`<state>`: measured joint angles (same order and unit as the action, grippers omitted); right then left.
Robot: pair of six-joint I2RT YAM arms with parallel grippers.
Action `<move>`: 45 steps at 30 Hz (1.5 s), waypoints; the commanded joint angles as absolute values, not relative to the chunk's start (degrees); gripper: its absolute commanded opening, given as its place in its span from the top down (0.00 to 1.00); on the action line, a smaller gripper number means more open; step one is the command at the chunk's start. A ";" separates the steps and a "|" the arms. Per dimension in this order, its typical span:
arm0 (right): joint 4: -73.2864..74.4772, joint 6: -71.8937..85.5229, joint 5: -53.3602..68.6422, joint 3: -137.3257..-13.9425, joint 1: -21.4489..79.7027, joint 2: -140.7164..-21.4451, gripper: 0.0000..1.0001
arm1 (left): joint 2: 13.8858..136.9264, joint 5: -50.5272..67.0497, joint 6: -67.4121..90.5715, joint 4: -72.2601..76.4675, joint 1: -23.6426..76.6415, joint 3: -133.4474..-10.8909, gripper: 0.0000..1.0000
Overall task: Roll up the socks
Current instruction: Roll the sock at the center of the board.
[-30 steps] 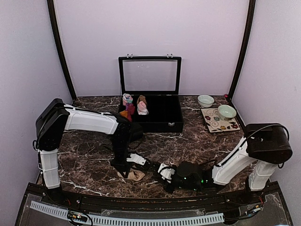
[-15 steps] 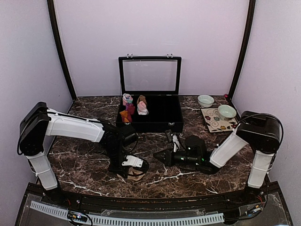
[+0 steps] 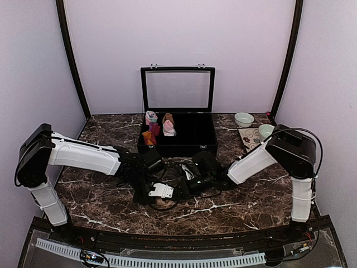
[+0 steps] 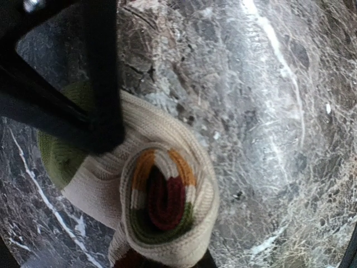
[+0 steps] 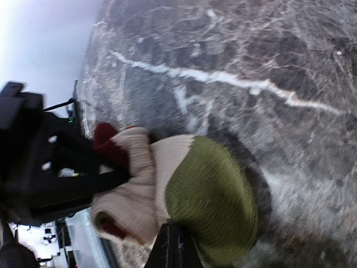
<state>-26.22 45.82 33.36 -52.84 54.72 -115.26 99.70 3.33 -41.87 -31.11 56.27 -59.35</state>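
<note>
The striped socks (image 3: 162,203) lie near the table's front as a cream roll (image 4: 167,206) with red, orange and olive stripes spiralling inside and an olive toe (image 5: 209,201) outside. My left gripper (image 3: 159,196) is shut on the roll, with one black finger (image 4: 103,106) pressed across its cream side. My right gripper (image 3: 179,192) reaches in from the right. Its jaws are shut together, and the tip (image 5: 172,237) touches the edge of the olive toe. Several rolled bundles (image 3: 152,118) stand in the box, one of them pink with a pale top.
An open black box (image 3: 189,146) with its lid raised stands behind the arms, mid-table. At the back right are a patterned plate (image 3: 252,140) and two pale bowls (image 3: 244,119). The dark marble table (image 3: 251,195) ends in a rail just in front of the sock roll.
My right gripper left the front edge, closed fully and swung up and left to the roll's right side. My left gripper kept its hold and shifted slightly.
</note>
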 commanded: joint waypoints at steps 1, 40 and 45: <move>-9.00 39.42 31.63 -59.01 54.35 -118.69 1.00 | 104.78 -4.53 -41.94 -30.29 57.01 -54.82 1.00; -6.72 23.05 29.44 -69.50 50.72 -120.10 0.87 | 125.58 33.79 -60.78 -72.22 54.32 -80.76 1.00; -14.15 23.10 23.56 -63.01 50.63 -115.65 0.65 | 129.46 35.72 -60.74 -73.46 53.88 -81.91 1.00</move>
